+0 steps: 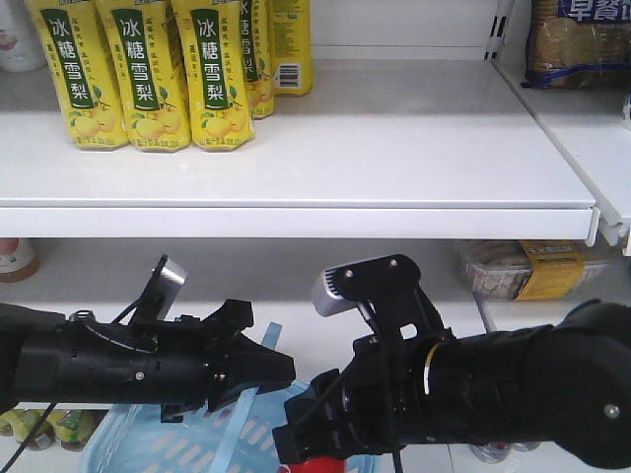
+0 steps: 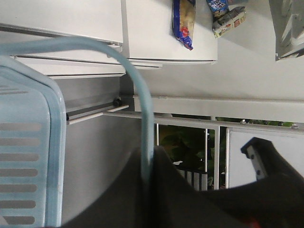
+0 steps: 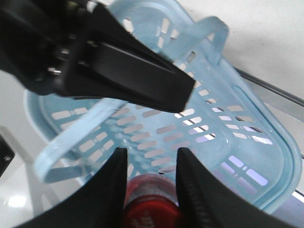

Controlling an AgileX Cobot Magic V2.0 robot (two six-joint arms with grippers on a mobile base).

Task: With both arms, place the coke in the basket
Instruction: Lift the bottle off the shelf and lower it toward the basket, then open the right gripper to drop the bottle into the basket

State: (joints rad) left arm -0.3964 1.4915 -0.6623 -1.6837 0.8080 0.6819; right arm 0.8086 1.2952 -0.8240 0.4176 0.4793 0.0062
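Observation:
The light blue basket (image 1: 116, 445) (image 3: 247, 156) (image 2: 28, 95) hangs low in front of the shelves. My left gripper (image 1: 281, 370) (image 2: 151, 151) is shut on the basket's handle (image 2: 137, 80) (image 3: 71, 137), which runs up between its jaws. The coke (image 3: 151, 204) (image 1: 320, 464), red with a rounded end, sits between the jaws of my right gripper (image 3: 151, 154) (image 1: 306, 443), which is shut on it. The can hangs just above the basket's open inside, near one end. In the right wrist view the left gripper (image 3: 142, 80) crosses over the basket.
Several tall yellow drink cartons (image 1: 148, 79) stand on the upper white shelf (image 1: 296, 222). A packaged food tray (image 1: 523, 268) lies on the lower shelf at right, and a snack bag (image 1: 577, 39) is at top right. Small bottles (image 1: 39, 424) show at bottom left.

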